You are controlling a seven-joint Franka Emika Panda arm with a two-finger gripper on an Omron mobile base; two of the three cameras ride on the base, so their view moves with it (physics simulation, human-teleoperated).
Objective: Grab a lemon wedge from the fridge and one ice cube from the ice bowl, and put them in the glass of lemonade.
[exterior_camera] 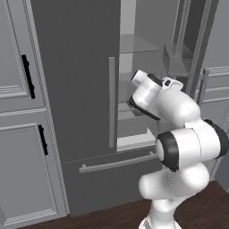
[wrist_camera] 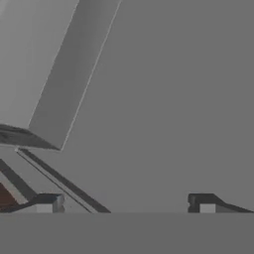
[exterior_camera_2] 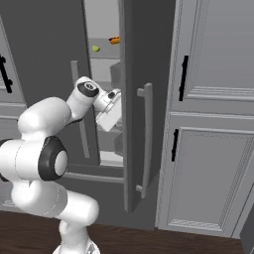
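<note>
The fridge (exterior_camera: pixel 80 89) stands with its left door shut and its right door (exterior_camera_2: pixel 136 59) swung open towards me. On an upper shelf inside lies the lemon wedge (exterior_camera_2: pixel 95 48), small and yellow-green. My hand (exterior_camera_2: pixel 110 113) hovers in the door gap at mid height, well below that shelf. In the hand view my gripper (wrist_camera: pixel 124 204) is open, its fingertips (wrist_camera: pixel 47 203) wide apart with nothing between them, facing a flat dark grey panel. The glass of lemonade and the ice bowl are out of view.
A reddish-orange hot dog (exterior_camera_2: pixel 114 40) lies just right of the wedge. The open door's long handle (exterior_camera_2: pixel 147 139) juts out beside my arm. Panelled grey cabinets (exterior_camera: pixel 18 112) (exterior_camera_2: pixel 213 124) flank the fridge. A pale grey bar (wrist_camera: pixel 54 74) crosses the hand view's upper left.
</note>
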